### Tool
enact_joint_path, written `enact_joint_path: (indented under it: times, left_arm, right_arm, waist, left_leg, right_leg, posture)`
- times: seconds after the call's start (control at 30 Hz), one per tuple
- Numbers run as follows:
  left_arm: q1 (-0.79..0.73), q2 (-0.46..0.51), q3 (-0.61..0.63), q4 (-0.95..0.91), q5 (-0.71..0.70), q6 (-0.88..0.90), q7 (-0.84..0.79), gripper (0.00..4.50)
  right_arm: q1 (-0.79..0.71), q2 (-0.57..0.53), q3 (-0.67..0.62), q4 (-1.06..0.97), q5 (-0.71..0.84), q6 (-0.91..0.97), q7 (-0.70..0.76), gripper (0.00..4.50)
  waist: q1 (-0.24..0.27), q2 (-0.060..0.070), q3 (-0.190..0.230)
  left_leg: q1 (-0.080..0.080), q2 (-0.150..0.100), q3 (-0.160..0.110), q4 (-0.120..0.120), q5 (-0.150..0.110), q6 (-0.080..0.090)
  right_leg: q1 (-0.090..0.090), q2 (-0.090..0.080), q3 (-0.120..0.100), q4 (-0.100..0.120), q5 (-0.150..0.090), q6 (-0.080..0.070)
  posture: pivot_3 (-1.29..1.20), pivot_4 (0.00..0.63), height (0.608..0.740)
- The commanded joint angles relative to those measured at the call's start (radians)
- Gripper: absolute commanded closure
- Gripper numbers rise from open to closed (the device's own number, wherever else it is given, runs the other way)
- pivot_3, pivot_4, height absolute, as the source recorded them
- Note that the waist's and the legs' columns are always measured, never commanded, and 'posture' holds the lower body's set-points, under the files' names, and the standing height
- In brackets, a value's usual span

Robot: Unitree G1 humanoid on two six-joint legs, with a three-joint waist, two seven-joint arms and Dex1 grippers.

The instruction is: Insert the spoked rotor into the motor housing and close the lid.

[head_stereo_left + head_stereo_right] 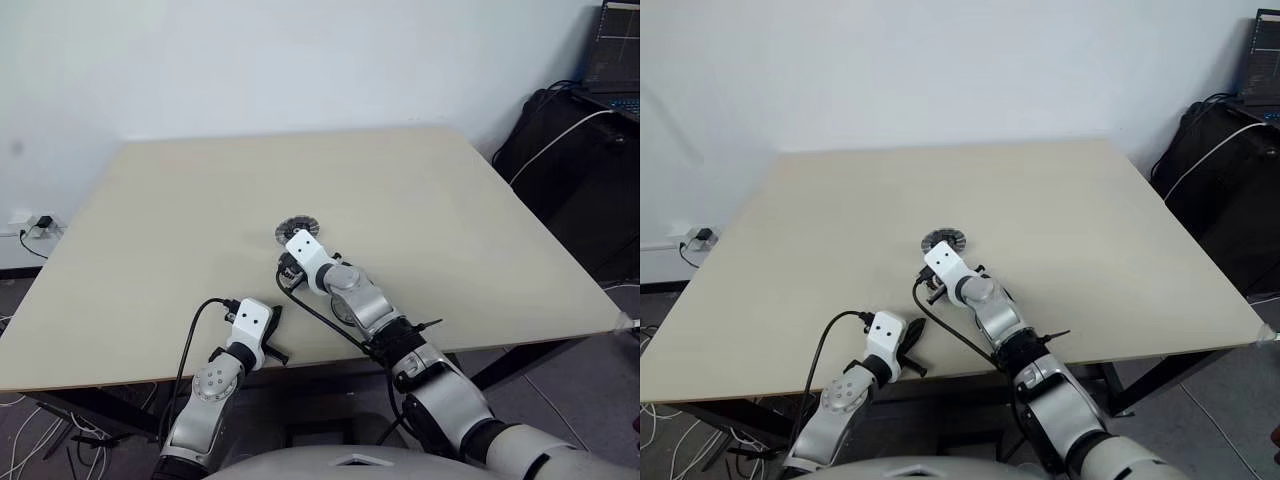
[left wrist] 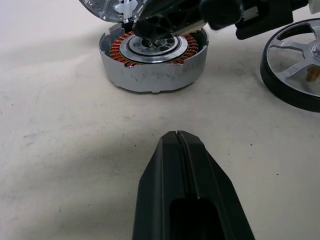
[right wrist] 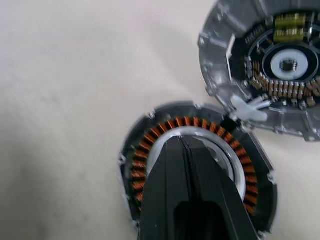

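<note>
The motor housing (image 2: 152, 60) sits on the beige table, a grey cup with copper-brown windings around a silver centre (image 3: 227, 160). Its lid (image 3: 270, 65), a pale ribbed disc, lies open flat beside it, joined by a white hinge; in the head view the lid (image 1: 298, 228) shows just beyond my right hand. The spoked rotor (image 2: 295, 65), a dark-rimmed wheel with silver spokes, lies on the table beside the housing. My right gripper (image 3: 183, 139) is shut, its tip over the housing's silver centre, nothing between its fingers. My left gripper (image 2: 177, 134) is shut and empty, low over the table short of the housing.
The table's near edge (image 1: 300, 362) runs just under my left wrist. A black bag (image 1: 560, 130) and a laptop (image 1: 612, 55) stand off the table's right side. A wall socket (image 1: 35, 225) with cables is low on the left.
</note>
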Motion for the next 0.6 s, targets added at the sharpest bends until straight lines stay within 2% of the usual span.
enact_joint_path:
  times: [0.03,0.33,0.6]
  left_arm:
    - [-0.012,0.000,0.000,-0.036,-0.005,-0.001,-0.002,4.50]
    - [-0.012,0.002,-0.001,-0.038,-0.004,0.001,-0.005,4.50]
    - [-0.011,0.005,0.001,-0.046,-0.004,0.006,-0.003,4.50]
  right_arm:
    - [-0.017,0.015,-0.041,-0.056,0.011,-0.042,-0.042,4.48]
    - [-0.038,-0.001,-0.037,-0.002,-0.035,-0.008,-0.118,4.48]
    - [-0.035,-0.005,0.012,0.015,-0.064,0.029,-0.068,4.48]
  waist:
    - [0.000,0.000,0.000]
    - [0.000,0.000,0.000]
    - [0.000,0.000,0.000]
  left_leg:
    - [0.000,0.000,0.000,0.000,0.000,0.000]
    - [0.000,0.000,0.000,0.000,0.000,0.000]
    - [0.000,0.000,0.000,0.000,0.000,0.000]
  right_leg:
    - [0.000,0.000,0.000,0.000,0.000,0.000]
    - [0.000,0.000,0.000,0.000,0.000,0.000]
    - [0.000,0.000,0.000,0.000,0.000,0.000]
  posture:
    - [0.00,0.000,0.740]
    - [0.00,0.000,0.740]
    - [0.00,0.000,0.740]
